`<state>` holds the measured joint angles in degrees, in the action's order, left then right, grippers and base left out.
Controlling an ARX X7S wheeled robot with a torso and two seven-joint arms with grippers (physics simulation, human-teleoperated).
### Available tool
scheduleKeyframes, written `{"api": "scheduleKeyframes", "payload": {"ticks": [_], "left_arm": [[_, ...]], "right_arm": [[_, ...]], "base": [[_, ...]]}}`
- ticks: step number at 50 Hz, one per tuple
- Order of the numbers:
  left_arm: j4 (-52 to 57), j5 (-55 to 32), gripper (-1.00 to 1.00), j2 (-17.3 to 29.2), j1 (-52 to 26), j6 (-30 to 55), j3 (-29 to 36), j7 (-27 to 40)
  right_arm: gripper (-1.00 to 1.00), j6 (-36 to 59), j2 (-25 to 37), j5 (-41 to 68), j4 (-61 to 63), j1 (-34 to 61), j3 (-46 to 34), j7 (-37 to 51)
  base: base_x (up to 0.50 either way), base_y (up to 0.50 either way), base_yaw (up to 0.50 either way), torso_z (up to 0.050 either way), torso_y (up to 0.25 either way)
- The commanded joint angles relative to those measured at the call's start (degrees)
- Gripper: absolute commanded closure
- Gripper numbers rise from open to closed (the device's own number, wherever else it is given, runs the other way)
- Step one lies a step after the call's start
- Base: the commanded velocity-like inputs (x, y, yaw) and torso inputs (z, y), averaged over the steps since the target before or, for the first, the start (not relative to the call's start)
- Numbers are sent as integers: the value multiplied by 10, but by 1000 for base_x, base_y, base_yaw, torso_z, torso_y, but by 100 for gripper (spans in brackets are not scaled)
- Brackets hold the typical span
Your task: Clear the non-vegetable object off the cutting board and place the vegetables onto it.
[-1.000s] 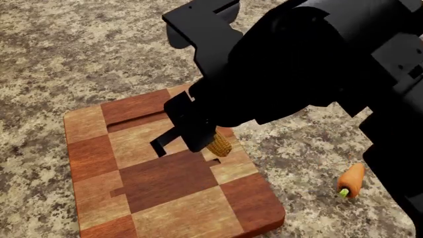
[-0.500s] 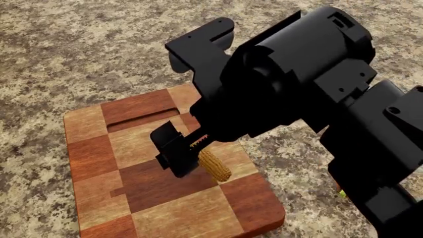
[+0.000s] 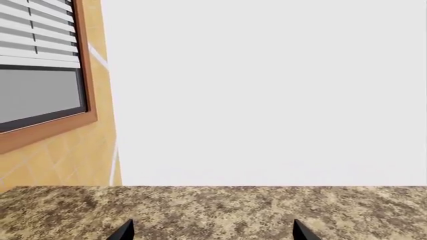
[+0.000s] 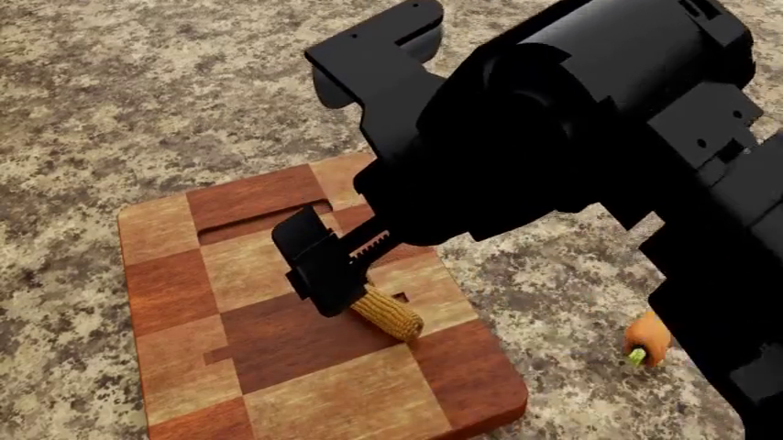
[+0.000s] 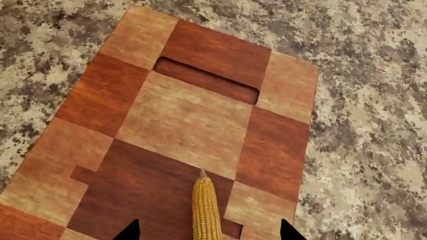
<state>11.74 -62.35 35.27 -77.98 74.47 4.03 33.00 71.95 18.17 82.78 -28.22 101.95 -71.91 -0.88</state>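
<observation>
Count, all views combined — cutting board [image 4: 306, 357]: 1, checkered wood, on the tabletop [image 4: 147, 101]. Corn cob [image 4: 389, 313]: 1. Small orange carrot-like piece [image 4: 647, 340]: 1, partly hidden behind the right arm. Artichoke: not visible in any view. Pincers: 2 — right pincer [image 5: 207, 232] and left pincer [image 3: 212, 232], the left showing only two dark fingertips. Window [image 3: 40, 70]: 1.

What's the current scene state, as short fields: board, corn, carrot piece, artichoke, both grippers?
cutting board: on the counter, holding only the corn
corn cob: lying on the board, between the right gripper's open fingertips
carrot-like piece: on the counter, off the board
artichoke: not in view
left gripper: open, empty, facing a wall
</observation>
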Motion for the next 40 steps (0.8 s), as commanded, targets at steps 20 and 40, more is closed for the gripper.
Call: {"api": "scheduleKeyframes", "payload": {"ticks": [20,40], "left_arm": [[4,-24,-100,1,-14,15,-4,21],[1,-23,-100,5,-15,7,5,19]], "right_arm": [[-100,29,75,315,248,4,95,297],[-100,-44,60,365,341,-21,126,342]], "base": [[0,0,0,0,0],[0,0,0,0,0]]}}
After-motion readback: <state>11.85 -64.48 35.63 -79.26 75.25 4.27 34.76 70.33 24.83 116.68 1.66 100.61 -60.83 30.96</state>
